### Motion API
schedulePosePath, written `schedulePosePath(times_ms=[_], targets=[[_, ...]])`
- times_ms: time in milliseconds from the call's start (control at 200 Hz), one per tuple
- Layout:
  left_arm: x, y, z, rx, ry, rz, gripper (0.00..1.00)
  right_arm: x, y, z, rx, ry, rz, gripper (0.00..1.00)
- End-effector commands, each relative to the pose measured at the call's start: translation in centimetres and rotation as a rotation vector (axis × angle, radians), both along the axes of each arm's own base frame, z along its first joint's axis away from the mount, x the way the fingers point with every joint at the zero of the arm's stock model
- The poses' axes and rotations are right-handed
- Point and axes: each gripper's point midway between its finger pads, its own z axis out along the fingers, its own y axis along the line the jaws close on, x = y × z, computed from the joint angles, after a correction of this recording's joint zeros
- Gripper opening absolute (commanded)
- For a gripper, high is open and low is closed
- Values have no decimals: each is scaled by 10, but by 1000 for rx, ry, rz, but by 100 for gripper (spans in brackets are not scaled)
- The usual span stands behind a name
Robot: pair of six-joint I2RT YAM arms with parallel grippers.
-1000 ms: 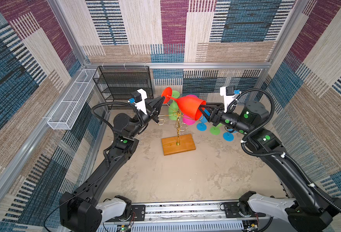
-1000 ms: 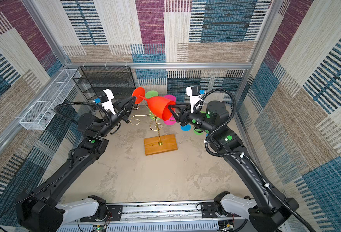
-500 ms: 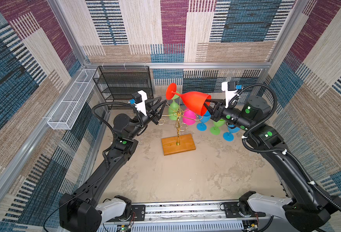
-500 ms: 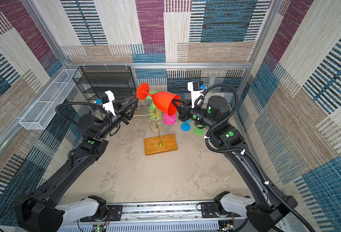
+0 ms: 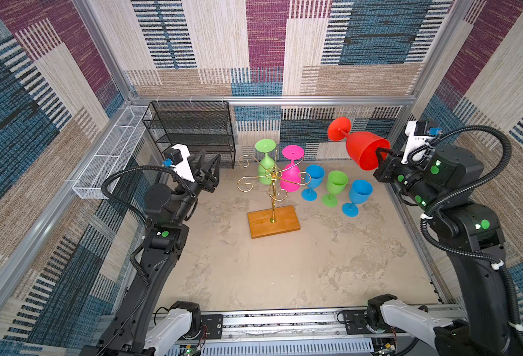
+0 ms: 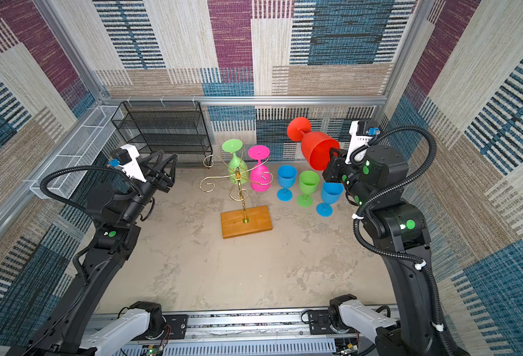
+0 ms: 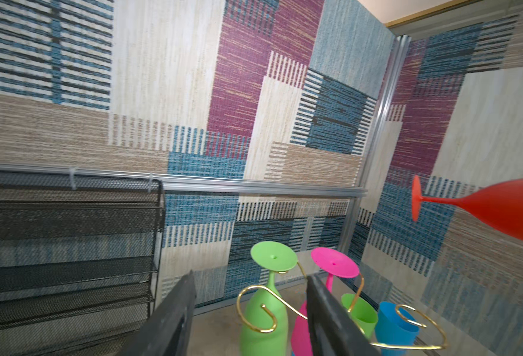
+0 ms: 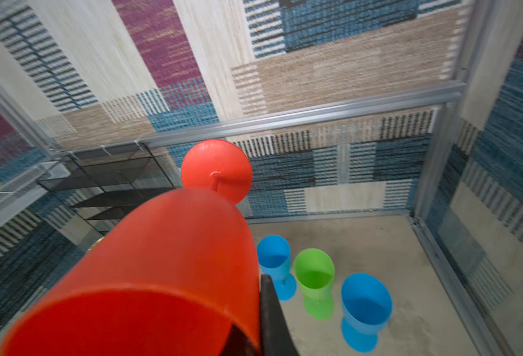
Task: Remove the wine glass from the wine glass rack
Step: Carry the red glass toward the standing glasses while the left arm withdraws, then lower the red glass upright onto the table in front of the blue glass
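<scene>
Top views only: wooden rack base (image 5: pixel 263 222)

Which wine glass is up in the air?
The red wine glass, tipped sideways with its rim in the right gripper; two hang upside down on the rack, three stand on the table.

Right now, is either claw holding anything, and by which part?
Right gripper pinches the red wine glass by its bowl rim; left gripper holds nothing.

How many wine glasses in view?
6: hanging green and pink, inverted on the rack; far blue, standing green, near blue upright beside it; red in the right hand. None apparently hidden.
</scene>
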Motion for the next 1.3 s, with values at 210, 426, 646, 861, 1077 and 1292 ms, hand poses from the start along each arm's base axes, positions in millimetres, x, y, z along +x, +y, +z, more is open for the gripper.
schedulePosePath(times_ms=[210, 426, 646, 861, 1077, 1292], targets=[[13, 46, -45, -15, 113, 125, 62, -21, -13, -72, -106, 327, -36, 0], [15, 61, -61, 20, 120, 214, 63, -22, 10, -140, -74, 533, 77, 0], [17, 75, -77, 10, 138, 292, 67, -13, 19, -194, -78, 667, 89, 0], [21, 82, -93, -21, 176, 319, 67, 3, 36, -226, -139, 742, 90, 0], [21, 84, -105, 22, 196, 336, 67, 26, 44, -250, -206, 794, 65, 0], [20, 80, -115, 49, 221, 318, 67, 45, 45, -275, -275, 851, 48, 0]])
